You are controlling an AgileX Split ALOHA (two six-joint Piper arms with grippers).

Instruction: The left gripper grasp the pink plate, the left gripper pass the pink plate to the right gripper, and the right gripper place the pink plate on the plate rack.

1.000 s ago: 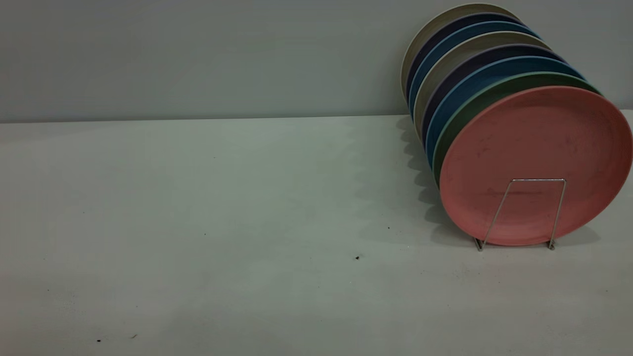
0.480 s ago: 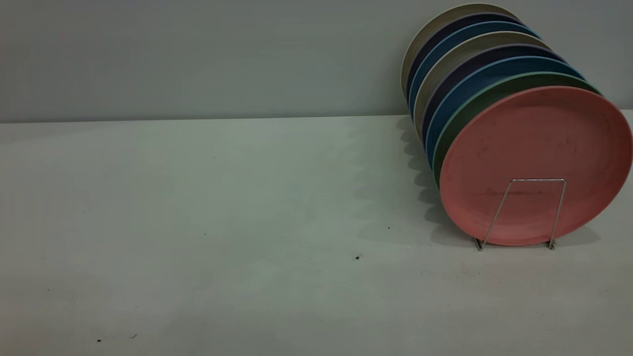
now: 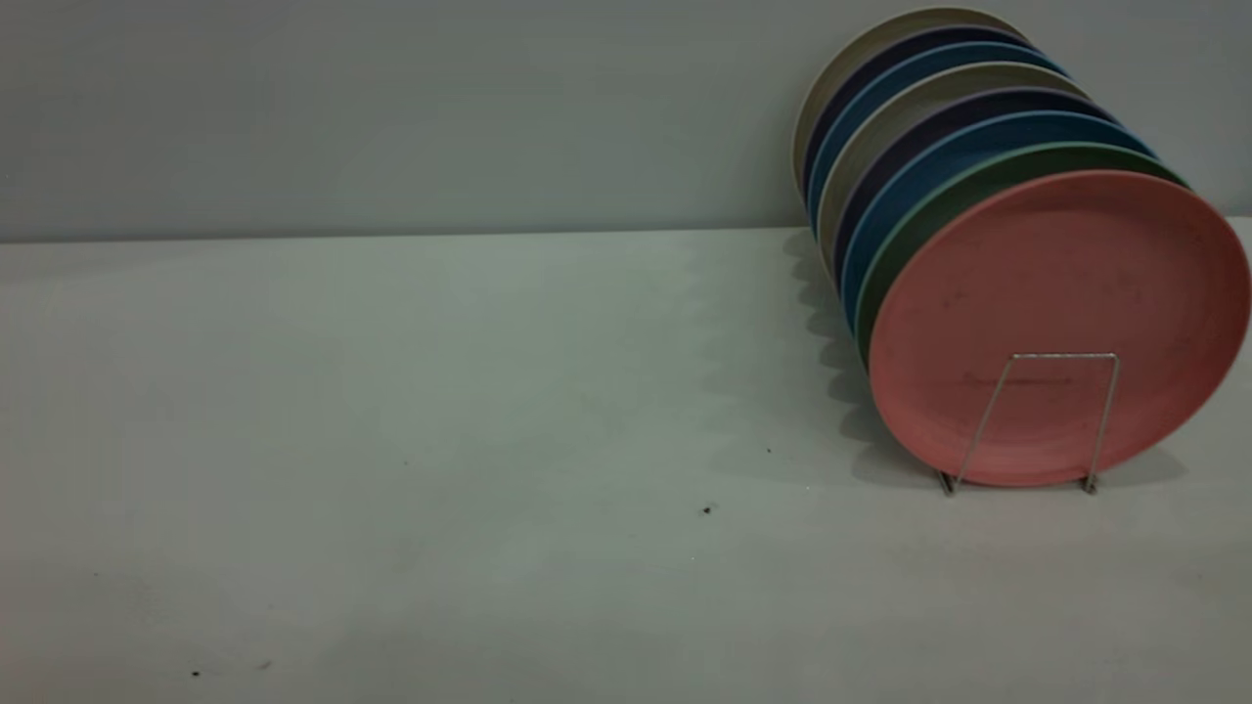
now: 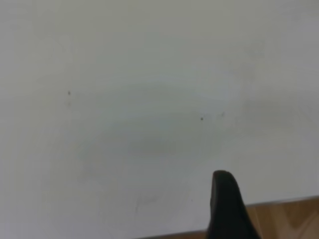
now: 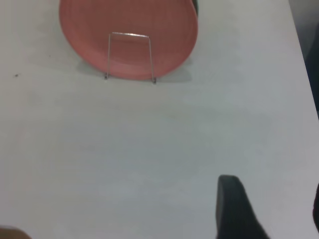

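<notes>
The pink plate [image 3: 1056,274] stands upright in the front slot of the plate rack [image 3: 1063,356], leaning back on the plates behind it. It also shows in the right wrist view [image 5: 84,30], behind the rack's front wire loop [image 5: 129,35]. Neither gripper shows in the exterior view. My right gripper [image 5: 272,186] hangs over bare table well in front of the rack, open and empty, with one finger [image 5: 232,204] in full view. My left gripper [image 4: 271,184] is over bare table near its edge, empty, with one finger [image 4: 224,204] showing and nothing against it.
Behind the pink plate the rack holds a green plate [image 3: 939,200] and several blue, dark and beige plates [image 3: 880,59]. A grey wall stands behind the table [image 3: 391,440]. The table edge and wooden floor [image 4: 284,219] lie by the left gripper.
</notes>
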